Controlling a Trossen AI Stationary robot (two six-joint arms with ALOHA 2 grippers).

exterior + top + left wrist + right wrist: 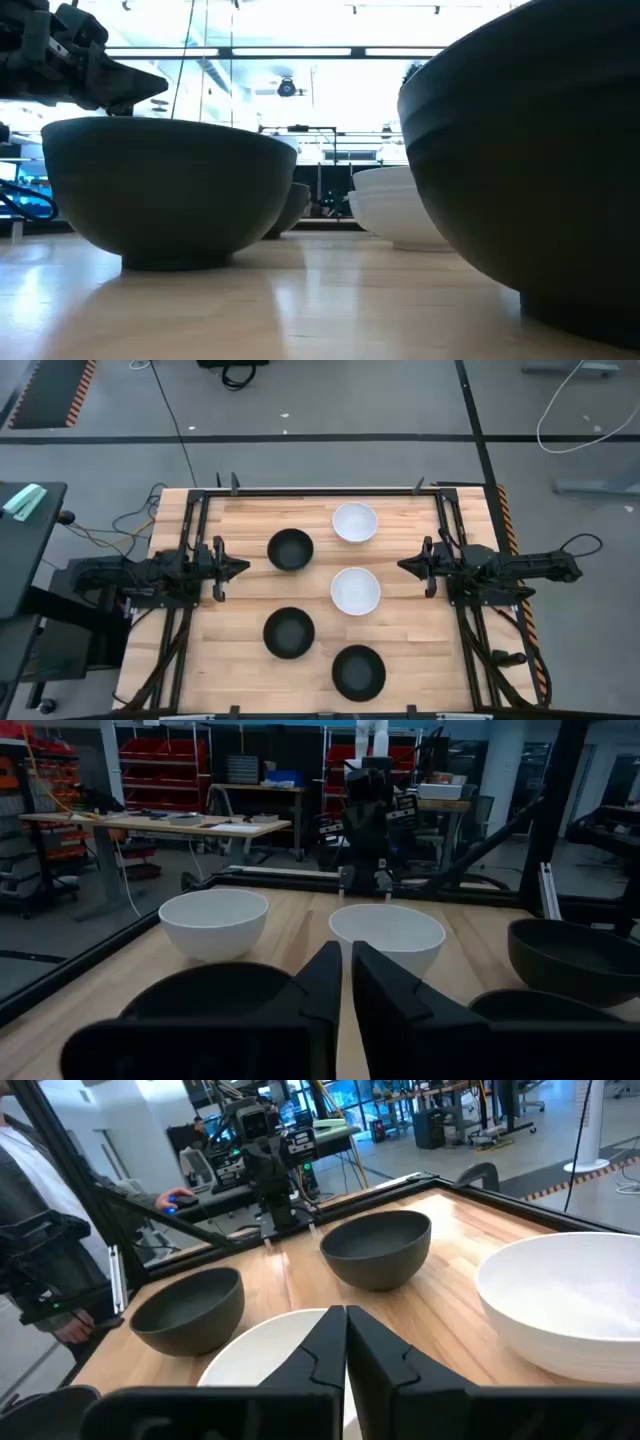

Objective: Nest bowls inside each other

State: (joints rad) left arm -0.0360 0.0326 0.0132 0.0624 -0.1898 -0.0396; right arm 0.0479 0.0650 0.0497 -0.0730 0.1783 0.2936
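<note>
Five bowls stand upright on their bases on the wooden table [240, 660], apart from one another. The three black ones are at the far left of centre [290, 549], the near left of centre [289, 632] and near the front edge [358, 671]. The two white ones are at the far side [355, 522] and at the centre [355, 591]. My left gripper [240, 567] is shut and empty, above the table left of the bowls. My right gripper [405, 565] is shut and empty, to their right. In the left wrist view my fingers [345, 975] point over a black bowl [210, 990] toward the centre white bowl [387, 935].
Black rails frame the table [320, 490]. Cables run along both sides by the arm bases [175, 640]. A person stands beyond the table's left side in the right wrist view [40, 1230]. Bare wood lies between the bowls and each gripper.
</note>
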